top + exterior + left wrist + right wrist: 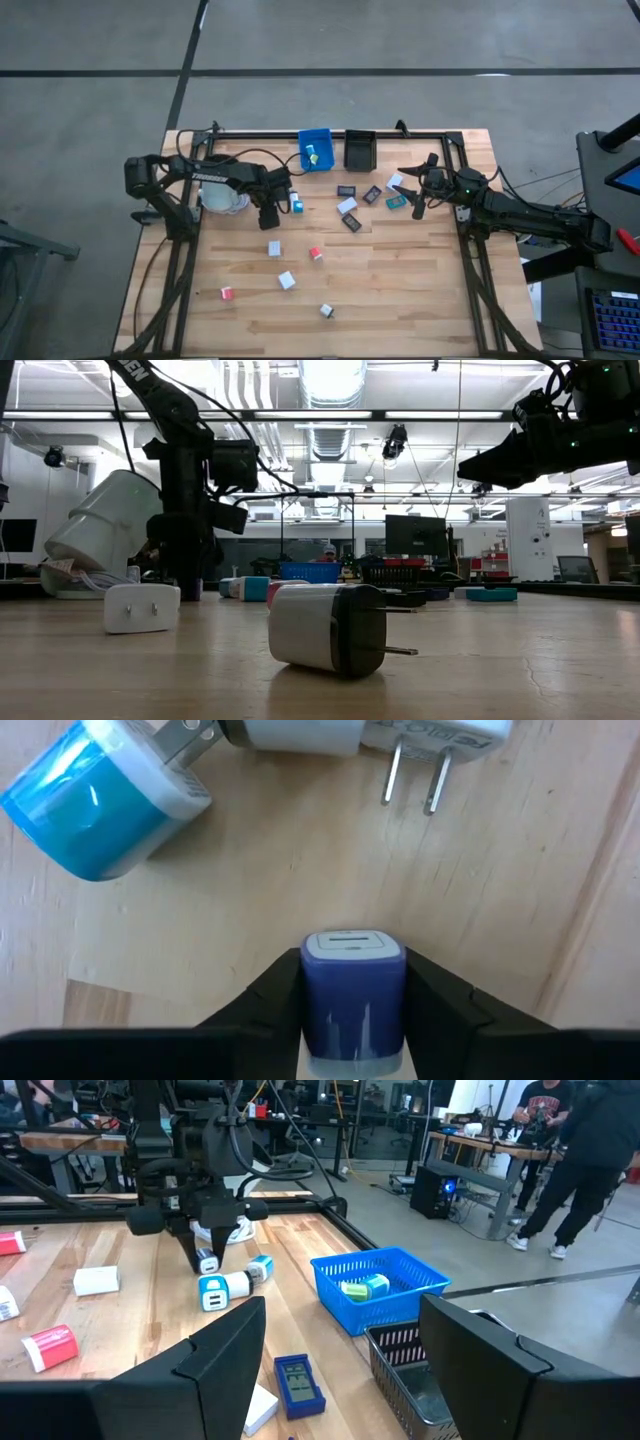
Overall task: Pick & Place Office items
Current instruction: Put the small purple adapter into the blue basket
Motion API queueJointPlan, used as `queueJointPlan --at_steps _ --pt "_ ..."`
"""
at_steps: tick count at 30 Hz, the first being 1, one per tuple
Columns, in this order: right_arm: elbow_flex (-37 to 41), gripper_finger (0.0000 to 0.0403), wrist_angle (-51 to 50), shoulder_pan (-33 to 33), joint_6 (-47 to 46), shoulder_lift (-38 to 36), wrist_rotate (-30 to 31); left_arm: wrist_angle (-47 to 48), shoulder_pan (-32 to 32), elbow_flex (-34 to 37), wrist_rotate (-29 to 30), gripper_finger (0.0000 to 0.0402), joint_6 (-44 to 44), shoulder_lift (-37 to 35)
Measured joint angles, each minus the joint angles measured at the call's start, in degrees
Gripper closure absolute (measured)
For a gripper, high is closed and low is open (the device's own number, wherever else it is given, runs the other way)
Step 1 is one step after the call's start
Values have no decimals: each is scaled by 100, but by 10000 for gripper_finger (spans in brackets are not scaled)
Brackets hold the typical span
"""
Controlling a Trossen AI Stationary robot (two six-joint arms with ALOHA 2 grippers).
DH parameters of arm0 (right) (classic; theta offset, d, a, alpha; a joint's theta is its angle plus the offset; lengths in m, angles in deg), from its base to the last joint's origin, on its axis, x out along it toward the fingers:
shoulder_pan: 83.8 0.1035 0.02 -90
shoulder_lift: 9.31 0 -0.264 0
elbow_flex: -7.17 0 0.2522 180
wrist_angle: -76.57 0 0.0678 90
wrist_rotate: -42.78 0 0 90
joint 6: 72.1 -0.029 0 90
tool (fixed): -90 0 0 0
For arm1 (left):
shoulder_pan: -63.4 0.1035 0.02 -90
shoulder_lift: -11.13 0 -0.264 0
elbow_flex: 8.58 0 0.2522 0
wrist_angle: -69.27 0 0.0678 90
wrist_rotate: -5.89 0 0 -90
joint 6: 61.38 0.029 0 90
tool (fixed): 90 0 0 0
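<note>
Room: a big open workshop is seen behind the worktop, with strip lights overhead, monitors and desks, and a couple of people standing off at the back by a desk. Grey concrete floor all round.

Worktop (400,300): pale wood planks inside a black frame; looks flat and grippy enough that small stuff stays where it's dropped.

Bins: a blue basket (316,148) and a black basket (359,148) are parked side by side at the far edge, between the two arms, probably so either arm can reach them. Something small is already lying in the blue one.

Office items: little plug adapters and flat cards are scattered loose over the worktop, some of them bunched close together. A white plug adapter (141,607) and a white-and-black one (330,628) lie on their sides near the low camera.

Left end effector (352,1020): down at the worktop next to the white bucket (222,196), closed onto a blue plug adapter (353,990), one finger on each flat side. A teal-and-white adapter (105,805) lies just beside, untouched.

Right end effector (340,1370): held up off the worktop on its own side, fingers spread wide, nothing in them; seems to be waiting.

Step guess: grip just made, opening the fingers again looks next.
</note>
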State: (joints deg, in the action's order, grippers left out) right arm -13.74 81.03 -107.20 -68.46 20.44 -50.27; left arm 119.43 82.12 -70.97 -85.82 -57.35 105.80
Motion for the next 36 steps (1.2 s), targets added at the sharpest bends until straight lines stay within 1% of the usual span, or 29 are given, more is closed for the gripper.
queueJointPlan --at_steps 7,13,22,26,31,36 --pt "0 147 0 1 0 2 -1 10 2 -38 22 268 -105 -88" --pt "0 147 0 2 0 0 -2 17 2 -97 20 267 -126 -386" --pt "0 147 0 2 0 0 0 3 2 -211 25 267 -420 -863" --pt "0 147 1 0 0 1 0 -50 2 -350 157 267 -583 -1055" --pt "0 147 0 0 0 2 0 -644 2 -428 305 267 -599 -1234" --pt "0 147 0 0 0 0 0 -1776 2 -370 381 266 -752 -1246"
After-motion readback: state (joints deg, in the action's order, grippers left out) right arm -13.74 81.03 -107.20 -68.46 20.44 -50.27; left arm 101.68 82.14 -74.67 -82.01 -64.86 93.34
